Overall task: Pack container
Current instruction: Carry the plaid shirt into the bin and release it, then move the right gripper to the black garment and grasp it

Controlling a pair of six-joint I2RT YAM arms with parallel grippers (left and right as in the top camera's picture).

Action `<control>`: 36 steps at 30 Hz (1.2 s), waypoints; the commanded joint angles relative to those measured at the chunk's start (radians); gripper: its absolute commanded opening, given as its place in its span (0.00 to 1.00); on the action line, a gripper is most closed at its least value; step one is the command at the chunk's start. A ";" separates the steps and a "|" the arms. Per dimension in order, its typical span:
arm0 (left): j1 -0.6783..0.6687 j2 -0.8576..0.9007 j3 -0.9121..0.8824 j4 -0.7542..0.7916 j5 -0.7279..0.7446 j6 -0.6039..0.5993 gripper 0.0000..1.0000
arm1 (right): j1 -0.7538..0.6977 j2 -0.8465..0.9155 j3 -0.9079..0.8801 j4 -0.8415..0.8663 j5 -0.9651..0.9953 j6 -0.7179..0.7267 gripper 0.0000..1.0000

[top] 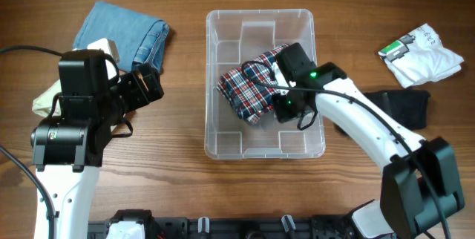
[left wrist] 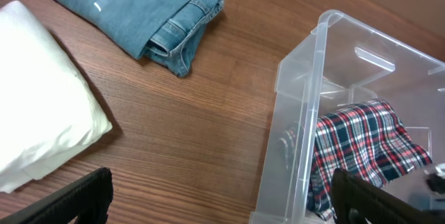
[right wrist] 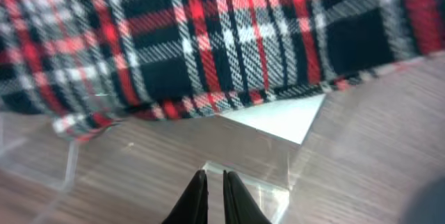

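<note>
The clear container (top: 260,13) stands mid-table. A red, white and navy plaid cloth (top: 251,84) lies bunched inside it. My right gripper (top: 283,102) is down inside the container, just right of the cloth. In the right wrist view its fingers (right wrist: 214,182) are shut with nothing between them, over the see-through base (right wrist: 139,161) near the white label (right wrist: 278,116), and the plaid cloth (right wrist: 208,36) lies just ahead. My left gripper (top: 147,83) is open and empty, left of the container. In the left wrist view its fingers (left wrist: 222,206) are spread wide beside the container's wall (left wrist: 299,113).
Folded blue jeans (top: 126,35) lie at the back left, with a cream folded cloth (top: 48,98) under the left arm. A white garment with a green tag (top: 423,55) and a black cloth (top: 407,107) lie right of the container.
</note>
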 commanded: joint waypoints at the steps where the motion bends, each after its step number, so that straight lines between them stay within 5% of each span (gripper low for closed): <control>1: 0.008 -0.002 0.022 0.000 0.016 0.016 1.00 | 0.002 0.041 -0.068 0.106 -0.011 -0.041 0.09; 5: 0.008 -0.002 0.022 0.000 0.016 0.016 1.00 | 0.002 0.114 -0.088 0.319 -0.009 -0.039 0.10; 8: 0.008 -0.002 0.022 0.000 0.016 0.016 1.00 | 0.002 0.159 -0.088 0.498 -0.009 -0.019 0.23; 14: 0.008 -0.002 0.022 -0.001 0.016 0.016 1.00 | 0.001 0.161 -0.088 0.747 -0.009 0.149 0.28; 19: 0.008 -0.002 0.022 0.000 0.016 0.016 1.00 | 0.002 0.154 -0.088 0.669 -0.058 0.108 0.24; 21: 0.008 -0.002 0.022 0.000 0.016 0.016 1.00 | 0.002 0.130 -0.087 0.625 -0.056 0.087 0.29; 27: 0.008 -0.002 0.022 0.000 0.016 0.016 1.00 | -0.004 -0.241 0.037 0.376 0.079 -0.029 0.40; 28: 0.008 -0.002 0.022 0.000 0.016 0.016 1.00 | -0.015 -0.318 0.047 0.368 0.152 -0.008 0.51; 29: 0.008 -0.002 0.022 0.000 0.016 0.016 1.00 | -0.035 -0.390 0.047 0.359 0.238 0.062 0.76; 30: 0.008 -0.002 0.022 0.000 0.016 0.016 1.00 | -0.077 -0.460 0.047 0.330 0.322 0.171 0.91; 34: 0.008 -0.002 0.022 -0.001 0.016 0.016 1.00 | -0.369 -0.567 0.046 0.099 0.315 0.509 1.00; 36: 0.008 -0.002 0.022 -0.001 0.016 0.016 1.00 | -0.536 -0.558 0.028 0.019 0.222 0.545 1.00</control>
